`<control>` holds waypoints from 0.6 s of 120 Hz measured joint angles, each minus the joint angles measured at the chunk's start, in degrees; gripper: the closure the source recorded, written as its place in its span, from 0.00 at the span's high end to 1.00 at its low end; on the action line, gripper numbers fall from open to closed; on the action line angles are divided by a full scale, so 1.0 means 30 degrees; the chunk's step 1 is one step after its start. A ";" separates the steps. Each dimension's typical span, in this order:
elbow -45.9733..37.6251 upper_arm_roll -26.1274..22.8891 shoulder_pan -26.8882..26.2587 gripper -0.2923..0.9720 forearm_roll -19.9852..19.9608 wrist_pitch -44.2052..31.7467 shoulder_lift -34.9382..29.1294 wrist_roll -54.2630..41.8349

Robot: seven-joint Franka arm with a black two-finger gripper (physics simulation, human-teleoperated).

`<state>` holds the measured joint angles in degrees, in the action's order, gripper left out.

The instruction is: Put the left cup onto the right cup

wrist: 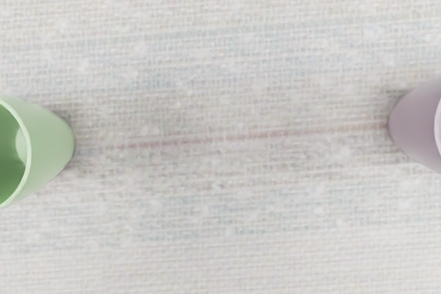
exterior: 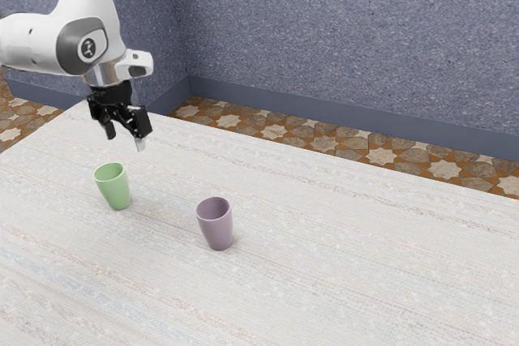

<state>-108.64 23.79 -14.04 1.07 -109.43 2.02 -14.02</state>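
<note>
Gripper (exterior: 124, 137): open, fingers spread apart and gripping nothing; hanging in the air over the table, just above the green cup and a little toward the exterior view's right of it, not touching it.
Arm (exterior: 57, 38): white, reaching in from the exterior view's upper left, hand pointed down at the table.
Green cup (exterior: 113, 185): upright on the table, mouth up; the cup toward the exterior view's left; free of the gripper.
Purple cup (exterior: 215, 222): upright on the table, mouth up; toward the exterior view's right of the green cup and nearer the camera; well clear of the gripper.
Cups together: apart, a stretch of bare table between them; neither on the other.
Wrist view: green cup (wrist: 31, 149) at one edge with its rim and inside partly cut off, purple cup (wrist: 417, 132) at the opposite edge showing its side wall, bare table (wrist: 220, 67) between, a faint reddish line running from one cup toward the other.
Table (exterior: 340, 249): pale, with fine woven-looking streaks; carrying both cups.
Floor (exterior: 324, 135): brown and cream star-patterned tiles beyond the table's far edge.
Wall (exterior: 340, 30): blue-grey, speckled, with a darker baseboard (exterior: 349, 115) along its foot.
</note>
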 joint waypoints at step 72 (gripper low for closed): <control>-0.0676 0.0037 0.2397 0.77 0.0023 -0.1122 0.1146 -0.1046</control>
<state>-110.67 23.90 -6.85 1.14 -112.79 5.46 -17.15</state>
